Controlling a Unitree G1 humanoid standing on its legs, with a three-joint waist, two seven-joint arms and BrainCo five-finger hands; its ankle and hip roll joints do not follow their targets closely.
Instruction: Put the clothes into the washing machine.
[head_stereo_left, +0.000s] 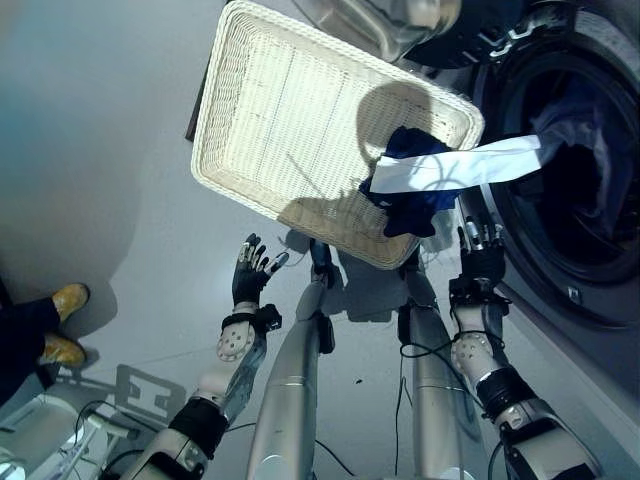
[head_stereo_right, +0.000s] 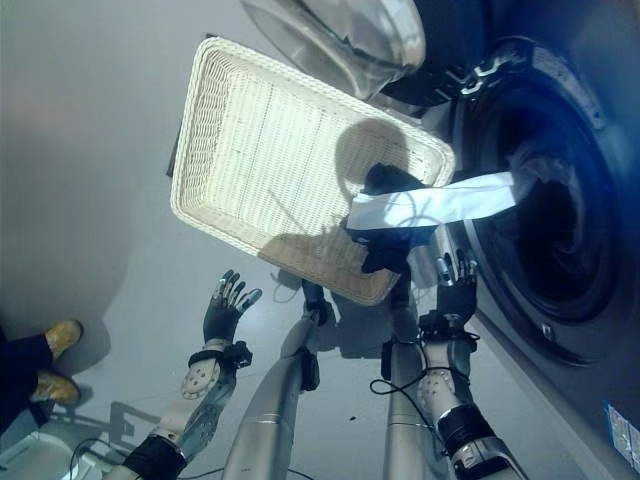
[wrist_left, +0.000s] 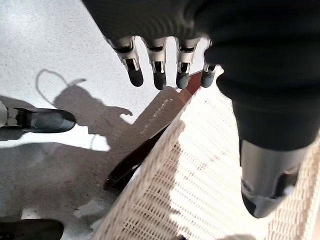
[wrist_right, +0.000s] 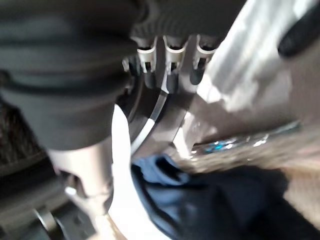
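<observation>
A: Clothes first: we see a dark navy garment (head_stereo_left: 412, 190) with a white band (head_stereo_left: 470, 167), draped over the near corner of the white wicker basket (head_stereo_left: 290, 110). The white band stretches across from the basket's rim to the mouth of the washing machine drum (head_stereo_left: 580, 190), where bluish cloth (head_stereo_left: 590, 150) already hangs inside.

B: We agree. The washing machine's door (head_stereo_left: 385, 20) stands open above the basket. And the hands?

A: Our left hand (head_stereo_left: 250, 272) hovers near the basket's near edge, fingers straight and spread, holding nothing. In the left wrist view the fingertips (wrist_left: 160, 80) point past the basket's rim toward the grey floor (head_stereo_left: 90, 150).

B: Our right hand (head_stereo_left: 483, 255) is just below the garment, beside the drum's rim, fingers extended and empty. A person's yellow shoes (head_stereo_left: 62, 320) show at the left.
</observation>
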